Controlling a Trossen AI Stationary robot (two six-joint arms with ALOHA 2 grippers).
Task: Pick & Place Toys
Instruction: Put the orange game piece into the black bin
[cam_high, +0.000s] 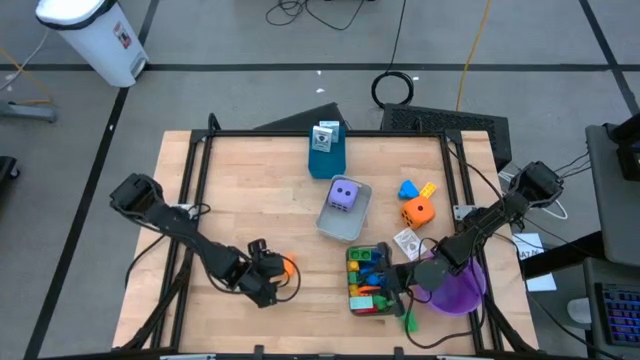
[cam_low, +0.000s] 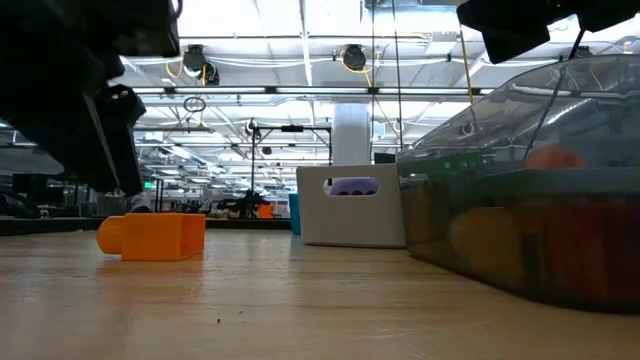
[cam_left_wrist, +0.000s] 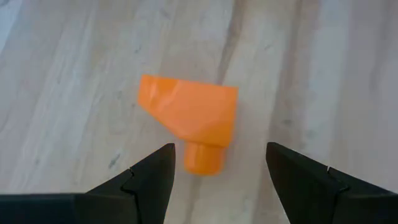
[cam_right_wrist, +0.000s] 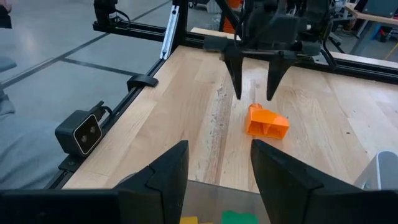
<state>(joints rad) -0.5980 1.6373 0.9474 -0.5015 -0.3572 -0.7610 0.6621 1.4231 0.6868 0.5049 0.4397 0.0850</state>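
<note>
Left end effector (cam_left_wrist: 217, 171) hovers open-fingered above orange brick (cam_left_wrist: 189, 118) on bare tabletop (cam_left_wrist: 323, 74).

- Orange brick (cam_high: 286, 265), plain, on pale wood-grain worktop (cam_high: 250, 190).
- Purple die (cam_high: 344, 195), dark dots, in a grey tray (cam_high: 358, 220).
- Orange die (cam_high: 418, 211), dark dots.
- Purple bowl (cam_high: 460, 290).
- Second tray (cam_high: 354, 300): red, green, yellow, blue bricks (cam_high: 366, 278).
- Blue box (cam_high: 326, 157) at 12 o'clock.
- Both arms black.
</note>
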